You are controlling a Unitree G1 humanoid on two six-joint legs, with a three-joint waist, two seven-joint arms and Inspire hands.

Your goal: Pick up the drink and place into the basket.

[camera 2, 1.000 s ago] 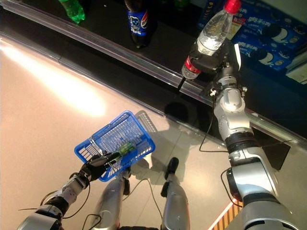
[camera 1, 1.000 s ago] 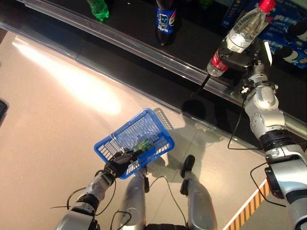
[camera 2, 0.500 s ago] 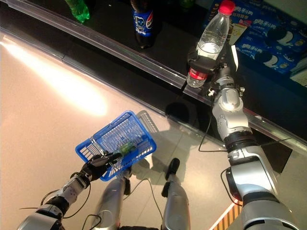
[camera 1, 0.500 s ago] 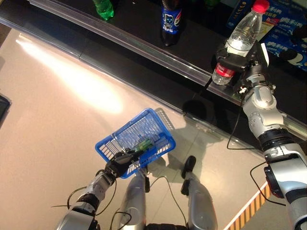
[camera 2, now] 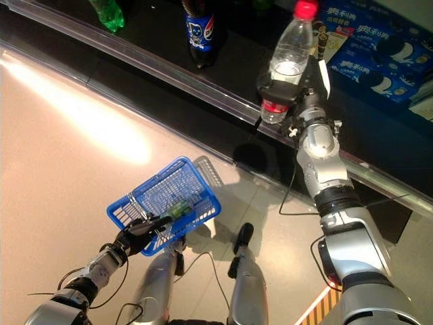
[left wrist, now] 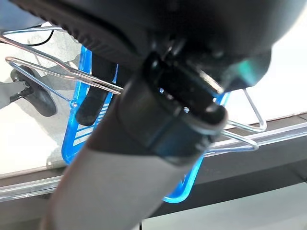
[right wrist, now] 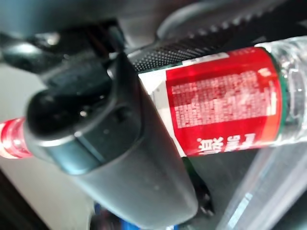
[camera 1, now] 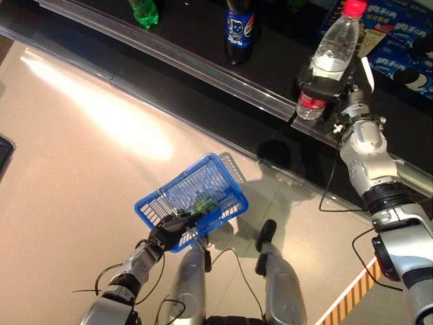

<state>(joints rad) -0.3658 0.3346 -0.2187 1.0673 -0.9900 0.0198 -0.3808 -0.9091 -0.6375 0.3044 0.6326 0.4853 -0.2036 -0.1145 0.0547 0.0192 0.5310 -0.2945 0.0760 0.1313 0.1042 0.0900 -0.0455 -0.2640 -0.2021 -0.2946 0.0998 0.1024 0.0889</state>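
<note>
The clear water bottle (camera 1: 327,59), red-capped and red-labelled, stood nearly upright at about one o'clock in the head views, above the front rail of the dark shelf (camera 1: 203,40). The right hand (camera 1: 323,87) had its fingers and thumb curled round the bottle's lower body, over the label (right wrist: 225,100). At about seven o'clock, well apart from the bottle, the left hand (camera 1: 170,232) was closed on the wire handle (left wrist: 57,72) of the blue basket (camera 1: 223,179), which hung over the pale floor (camera 1: 74,156). Something small and green (camera 1: 202,203) lay inside the basket. Farther back on the shelf, at eleven to twelve o'clock, stood a dark cola bottle (camera 1: 237,30) and a green bottle (camera 1: 143,11), with blue boxes (camera 2: 379,47) at about two o'clock
</note>
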